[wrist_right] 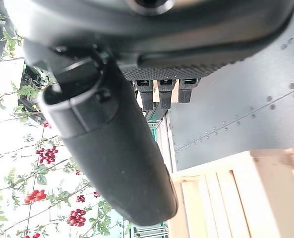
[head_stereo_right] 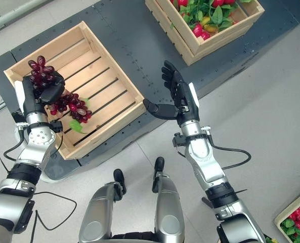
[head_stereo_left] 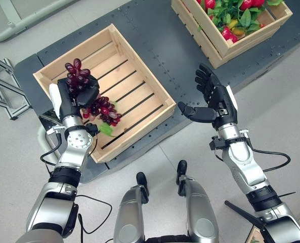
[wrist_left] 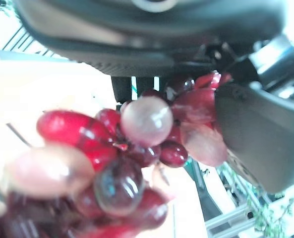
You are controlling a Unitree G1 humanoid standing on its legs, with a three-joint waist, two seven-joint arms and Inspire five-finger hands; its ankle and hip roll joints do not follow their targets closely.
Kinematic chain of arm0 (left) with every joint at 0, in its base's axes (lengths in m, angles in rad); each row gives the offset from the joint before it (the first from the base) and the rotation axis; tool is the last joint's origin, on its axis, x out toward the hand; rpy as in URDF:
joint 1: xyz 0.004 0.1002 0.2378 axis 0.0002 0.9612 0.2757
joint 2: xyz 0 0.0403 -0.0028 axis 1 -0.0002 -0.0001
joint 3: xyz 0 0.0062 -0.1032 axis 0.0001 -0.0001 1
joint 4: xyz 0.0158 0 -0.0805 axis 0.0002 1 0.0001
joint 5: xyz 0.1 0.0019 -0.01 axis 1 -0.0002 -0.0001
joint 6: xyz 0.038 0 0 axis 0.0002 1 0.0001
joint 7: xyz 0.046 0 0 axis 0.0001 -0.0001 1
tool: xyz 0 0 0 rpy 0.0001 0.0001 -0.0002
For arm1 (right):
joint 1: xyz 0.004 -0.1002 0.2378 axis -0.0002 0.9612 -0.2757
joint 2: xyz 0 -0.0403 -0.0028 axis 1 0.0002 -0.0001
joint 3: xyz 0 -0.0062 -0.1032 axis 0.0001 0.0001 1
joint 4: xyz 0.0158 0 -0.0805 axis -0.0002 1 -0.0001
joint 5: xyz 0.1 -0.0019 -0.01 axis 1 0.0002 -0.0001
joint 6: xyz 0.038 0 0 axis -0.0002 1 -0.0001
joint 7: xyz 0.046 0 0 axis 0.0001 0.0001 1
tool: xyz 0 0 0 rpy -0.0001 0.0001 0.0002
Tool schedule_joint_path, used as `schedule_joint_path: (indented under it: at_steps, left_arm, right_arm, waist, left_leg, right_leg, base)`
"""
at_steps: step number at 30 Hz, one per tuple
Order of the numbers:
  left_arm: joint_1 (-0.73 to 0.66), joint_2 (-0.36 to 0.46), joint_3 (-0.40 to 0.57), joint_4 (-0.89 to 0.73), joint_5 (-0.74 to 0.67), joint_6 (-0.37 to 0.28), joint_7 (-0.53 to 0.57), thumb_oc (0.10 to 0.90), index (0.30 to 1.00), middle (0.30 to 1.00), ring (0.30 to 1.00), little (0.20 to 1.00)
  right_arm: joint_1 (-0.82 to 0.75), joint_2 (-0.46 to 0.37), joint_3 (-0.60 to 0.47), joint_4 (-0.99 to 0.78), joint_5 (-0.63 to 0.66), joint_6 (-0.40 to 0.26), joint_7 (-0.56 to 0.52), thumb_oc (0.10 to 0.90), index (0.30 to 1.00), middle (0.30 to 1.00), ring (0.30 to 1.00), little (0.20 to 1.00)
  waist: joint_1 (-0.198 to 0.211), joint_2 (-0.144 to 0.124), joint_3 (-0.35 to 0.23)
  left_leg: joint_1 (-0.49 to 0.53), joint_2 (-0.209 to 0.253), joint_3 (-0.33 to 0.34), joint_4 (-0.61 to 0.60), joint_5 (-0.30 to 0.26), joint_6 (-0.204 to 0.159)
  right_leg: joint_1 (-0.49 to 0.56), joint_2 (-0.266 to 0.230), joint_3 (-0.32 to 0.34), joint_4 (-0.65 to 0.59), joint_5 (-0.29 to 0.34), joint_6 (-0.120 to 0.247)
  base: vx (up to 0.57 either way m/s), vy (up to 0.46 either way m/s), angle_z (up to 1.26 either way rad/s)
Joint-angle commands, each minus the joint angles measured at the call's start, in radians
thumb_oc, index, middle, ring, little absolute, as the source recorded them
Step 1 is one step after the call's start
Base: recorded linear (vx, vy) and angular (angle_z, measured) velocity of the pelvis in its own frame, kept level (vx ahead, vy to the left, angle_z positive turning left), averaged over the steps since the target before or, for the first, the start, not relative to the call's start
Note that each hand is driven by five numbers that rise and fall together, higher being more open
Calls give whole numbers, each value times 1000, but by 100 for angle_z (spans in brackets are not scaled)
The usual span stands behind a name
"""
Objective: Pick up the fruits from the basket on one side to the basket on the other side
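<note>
A bunch of dark red grapes [head_stereo_left: 91, 96] with a green leaf hangs over the near left part of a slatted wooden crate [head_stereo_left: 134, 61] on my left. My left hand [head_stereo_left: 74, 93] is shut on the bunch's upper part, and the rest dangles below my fingers. Up close, the glossy grapes [wrist_left: 137, 148] press against the thumb. A second wooden crate [head_stereo_left: 225, 48] at the far right holds red fruits among green leaves [head_stereo_left: 236, 17]. My right hand [head_stereo_left: 213, 98] hovers open between the two crates, above the dark platform, holding nothing.
Both crates stand on a dark riveted platform [head_stereo_left: 165, 45] on a grey floor. A metal frame [head_stereo_left: 0, 86] stands at the left edge. Another crate of red fruits and leaves [head_stereo_right: 296, 215] sits at the near right on the floor.
</note>
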Motion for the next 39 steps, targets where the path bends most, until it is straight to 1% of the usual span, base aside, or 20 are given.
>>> schedule_joint_path:
  at_steps: [1,4,5,8,9,10,11,12,13,15,16,18,22,27,28,29,30,31,33,39]
  left_arm:
    - [-40,47,76,-140,-8,-169,57,400,300,300,300,300]
    - [-1,55,86,-173,0,-203,46,400,300,300,300,300]
    - [1,56,86,-175,-1,-203,45,400,300,300,300,300]
    - [19,63,81,-214,9,-217,18,400,300,300,300,300]
    - [22,65,77,-232,0,-227,-9,400,300,300,300,300]
    - [23,65,77,-237,-3,-224,-14,400,300,300,300,300]
    - [25,64,75,-252,-7,-231,-34,400,300,300,300,300]
    - [24,61,64,-280,-16,-225,-70,400,300,300,300,300]
    - [23,59,62,-293,-22,-229,-85,400,300,300,300,300]
    - [15,61,53,-310,-40,-226,-110,400,300,300,300,300]
    - [4,65,46,-329,-70,-226,-146,400,300,300,300,300]
    - [-7,62,36,-343,-96,-228,-179,400,300,300,300,300]
    - [-40,52,6,-373,-181,-211,-268,400,300,300,300,300]
    - [-93,32,-39,-380,-301,-171,-377,400,300,300,300,300]
    - [-107,30,-50,-379,-322,-165,-391,400,300,300,300,300]
    - [-120,22,-62,-377,-338,-164,-416,400,300,300,300,300]
    - [-136,18,-76,-370,-346,-163,-438,400,300,300,300,300]
    - [-142,16,-82,-368,-347,-163,-444,400,300,300,300,300]
    - [-172,17,-112,-371,-371,-140,-477,400,300,300,300,300]
    - [-222,-9,-173,-361,-398,-103,-559,400,300,300,300,300]
  right_arm:
    - [-15,-8,-77,-144,-9,-82,62,800,900,900,900,900]
    - [17,1,-56,-146,16,-96,107,800,900,900,900,900]
    - [18,2,-55,-146,18,-96,109,800,900,900,900,900]
    - [36,6,-37,-148,64,-81,153,800,900,900,900,900]
    - [38,12,-25,-145,97,-70,175,800,900,900,900,900]
    - [39,12,-24,-144,100,-69,177,800,900,900,900,900]
    - [42,17,-16,-143,122,-60,196,800,900,900,900,900]
    - [39,30,0,-137,146,-20,220,800,900,900,900,900]
    - [40,37,7,-134,151,-1,233,800,900,900,900,900]
    - [36,42,18,-128,167,22,239,800,900,900,900,900]
    - [29,47,31,-118,186,45,252,800,900,900,900,900]
    - [17,52,43,-109,193,58,258,800,900,900,900,900]
    - [-33,69,70,-88,199,91,258,800,900,900,900,900]
    - [-105,90,97,-52,258,142,247,800,900,900,900,900]
    - [-118,95,101,-41,287,156,255,800,900,900,900,900]
    - [-130,107,105,-24,364,186,266,800,900,900,900,900]
    - [-141,122,107,-5,389,197,261,800,900,900,900,900]
    - [-146,127,109,2,390,197,256,800,900,900,900,900]
    - [-170,135,120,29,412,190,255,800,900,900,900,900]
    - [-229,162,140,64,448,214,251,800,900,900,900,900]
  waist:
    - [6,56,-111]
    - [7,62,-161]
    - [7,63,-164]
    - [11,68,-221]
    - [13,71,-247]
    - [13,71,-251]
    - [15,72,-264]
    - [18,74,-292]
    - [20,75,-304]
    - [23,76,-326]
    - [27,77,-350]
    - [31,77,-369]
    - [38,78,-400]
    - [46,78,-432]
    - [46,78,-437]
    - [47,78,-442]
    - [48,78,-448]
    - [48,78,-450]
    - [48,77,-459]
    - [50,73,-475]
  left_leg:
    - [65,-59,-20,-92,12,13]
    - [132,-62,-22,-150,23,11]
    - [138,-62,-23,-156,25,10]
    - [199,-64,-28,-223,44,1]
    - [223,-65,-31,-250,53,-4]
    - [228,-65,-32,-255,54,-5]
    - [238,-65,-33,-267,58,-7]
    - [262,-66,-38,-296,64,-10]
    - [273,-66,-40,-310,68,-11]
    - [288,-65,-43,-327,73,-13]
    - [303,-65,-46,-344,76,-15]
    - [315,-65,-48,-356,77,-17]
    - [344,-63,-54,-398,89,-21]
    - [371,-60,-66,-456,113,-28]
    - [369,-59,-67,-457,113,-29]
    - [367,-57,-70,-457,113,-31]
    - [365,-55,-71,-457,113,-32]
    - [365,-55,-72,-457,113,-33]
    - [368,-52,-73,-457,113,-33]
    - [381,-46,-70,-457,106,-31]
  right_leg:
    - [95,-12,-8,50,-120,15]
    - [169,-14,-12,-14,-112,18]
    - [176,-13,-12,-20,-111,18]
    - [257,-2,-15,-103,-96,18]
    - [289,3,-16,-139,-87,16]
    - [295,4,-17,-146,-85,16]
    - [308,6,-17,-161,-81,16]
    - [336,9,-18,-193,-71,16]
    - [349,11,-19,-207,-66,16]
    - [368,13,-21,-230,-59,15]
    - [386,15,-23,-253,-53,14]
    - [403,18,-25,-274,-46,13]
    - [439,25,-31,-320,-32,13]
    - [468,37,-33,-374,-11,12]
    - [467,38,-33,-374,-12,11]
    - [467,40,-33,-374,-13,10]
    - [467,42,-34,-374,-15,8]
    - [468,43,-35,-374,-15,8]
    - [470,46,-36,-374,-18,4]
    - [483,52,-37,-374,-30,-3]
  base:
    - [45,6,-1]
    - [68,-7,-7]
    - [58,-20,-3]
    - [122,-41,0]
    - [120,-45,-1]
    - [86,-47,-1]
    - [89,-53,-1]
    - [104,-70,1]
    - [105,-71,0]
    - [76,-69,-1]
    - [74,-73,2]
    - [63,-79,0]
    - [28,-91,1]
    - [16,-73,-2]
    - [-3,-58,-1]
    - [-11,-60,2]
    - [-7,-49,1]
    - [-2,-47,1]
    - [11,-42,1]
    - [5,-44,0]
